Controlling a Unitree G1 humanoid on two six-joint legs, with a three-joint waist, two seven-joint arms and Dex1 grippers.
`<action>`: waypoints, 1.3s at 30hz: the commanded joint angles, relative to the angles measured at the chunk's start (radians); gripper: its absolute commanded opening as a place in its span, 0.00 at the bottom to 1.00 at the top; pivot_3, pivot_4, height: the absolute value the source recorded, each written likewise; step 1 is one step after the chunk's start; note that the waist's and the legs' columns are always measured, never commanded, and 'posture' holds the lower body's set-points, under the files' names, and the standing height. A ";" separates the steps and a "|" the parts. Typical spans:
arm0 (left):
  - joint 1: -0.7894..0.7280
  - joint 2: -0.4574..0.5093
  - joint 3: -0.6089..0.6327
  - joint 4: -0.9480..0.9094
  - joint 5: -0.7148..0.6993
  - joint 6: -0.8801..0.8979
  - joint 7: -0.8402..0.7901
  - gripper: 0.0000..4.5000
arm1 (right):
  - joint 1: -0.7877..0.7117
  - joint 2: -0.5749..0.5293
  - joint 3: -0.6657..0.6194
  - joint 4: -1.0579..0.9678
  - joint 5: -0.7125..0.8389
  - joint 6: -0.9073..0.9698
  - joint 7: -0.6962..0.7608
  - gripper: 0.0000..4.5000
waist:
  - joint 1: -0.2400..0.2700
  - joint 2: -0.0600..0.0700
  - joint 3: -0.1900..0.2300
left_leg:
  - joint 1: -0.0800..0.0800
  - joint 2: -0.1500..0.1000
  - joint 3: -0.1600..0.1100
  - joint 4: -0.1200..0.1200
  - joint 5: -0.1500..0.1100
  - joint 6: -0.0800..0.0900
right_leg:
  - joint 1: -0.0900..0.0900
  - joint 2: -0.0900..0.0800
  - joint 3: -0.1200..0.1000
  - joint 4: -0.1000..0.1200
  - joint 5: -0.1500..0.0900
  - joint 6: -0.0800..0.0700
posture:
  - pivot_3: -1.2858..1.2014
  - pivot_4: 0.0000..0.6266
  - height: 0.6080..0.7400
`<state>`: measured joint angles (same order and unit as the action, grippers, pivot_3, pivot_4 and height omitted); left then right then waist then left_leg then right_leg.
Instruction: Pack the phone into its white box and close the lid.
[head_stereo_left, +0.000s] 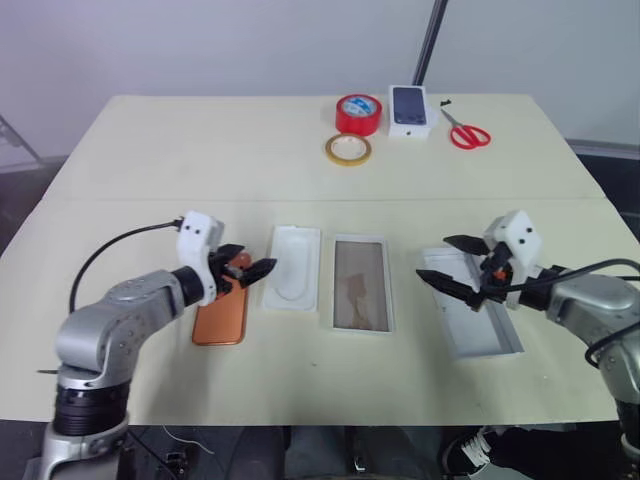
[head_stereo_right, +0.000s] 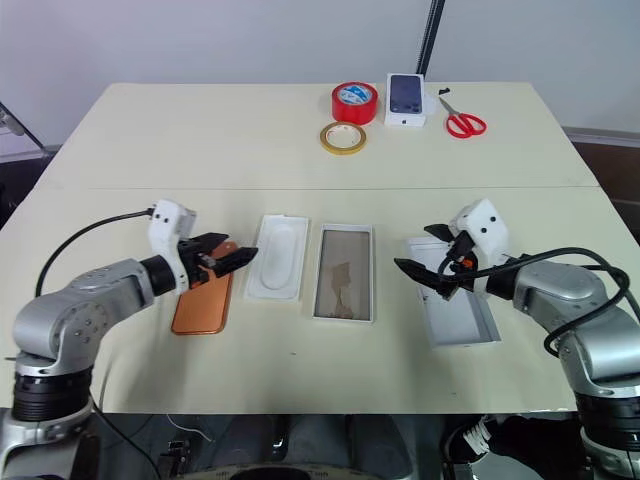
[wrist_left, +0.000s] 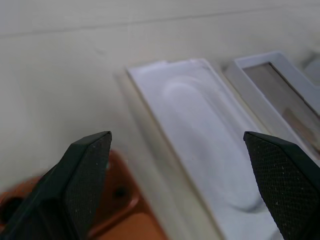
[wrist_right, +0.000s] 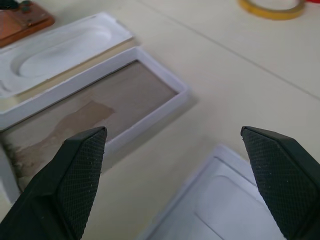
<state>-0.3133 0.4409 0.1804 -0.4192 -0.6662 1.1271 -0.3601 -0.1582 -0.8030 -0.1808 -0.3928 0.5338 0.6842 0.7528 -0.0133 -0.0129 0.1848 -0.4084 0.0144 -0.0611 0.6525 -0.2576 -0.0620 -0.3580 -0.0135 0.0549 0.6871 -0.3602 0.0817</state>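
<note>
Packing not yet begun: the white box (head_stereo_left: 361, 284) lies empty mid-table. The phone (head_stereo_left: 221, 312) rests flat left of the insert (head_stereo_left: 293, 266) on the box's left, under the spread, empty left gripper (head_stereo_left: 252, 268). The lid (head_stereo_left: 470, 317) lies apart on its right, below the spread, empty right gripper (head_stereo_left: 447, 267). Bare table (head_stereo_left: 200, 150) surrounds the box.

Spread right hand (wrist_right: 175, 175), white box (wrist_right: 150, 107), lid (wrist_right: 220, 205)

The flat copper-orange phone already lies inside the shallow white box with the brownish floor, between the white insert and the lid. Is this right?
Not right. The flat copper-orange phone lies on the table under the left gripper, left of the white insert. The head views show the shallow white box empty.
</note>
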 joint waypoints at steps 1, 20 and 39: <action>-0.055 -0.069 0.024 -0.052 -0.022 0.174 0.134 0.98 | -0.019 0.007 0.011 -0.039 -0.001 -0.019 -0.002 1.00 | 0.000 0.000 0.000 | 0.000 0.000 0.000 0.000 0.000 0.000 | 0.000 0.000 0.000 0.000 0.000 0.000 | 0.52 0.24 1.00; -0.237 -0.376 0.196 0.111 0.091 0.487 0.327 0.59 | 0.079 -0.103 0.030 -0.196 0.025 0.003 0.108 1.00 | 0.005 -0.001 0.000 | 0.000 -0.001 -0.001 0.001 0.000 0.000 | 0.002 0.001 -0.001 0.000 0.000 0.000 | 0.52 0.24 1.00; -0.333 -0.456 0.426 0.116 0.126 0.484 0.315 0.00 | -0.169 -0.104 0.557 -0.250 -0.251 0.101 0.075 0.69 | 0.002 -0.003 0.000 | 0.000 -0.001 -0.002 0.001 0.003 -0.005 | 0.001 0.000 -0.002 0.000 0.000 0.000 | 0.52 0.24 1.00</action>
<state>-0.6293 -0.0185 0.5824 -0.2756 -0.5356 1.6056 -0.0397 -0.3096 -0.9108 0.3457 -0.6247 0.3209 0.7992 0.8220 -0.0112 -0.0156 0.1853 -0.4088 0.0133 -0.0625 0.6534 -0.2547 -0.0673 -0.3575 -0.0133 0.0526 0.6865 -0.3602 0.0819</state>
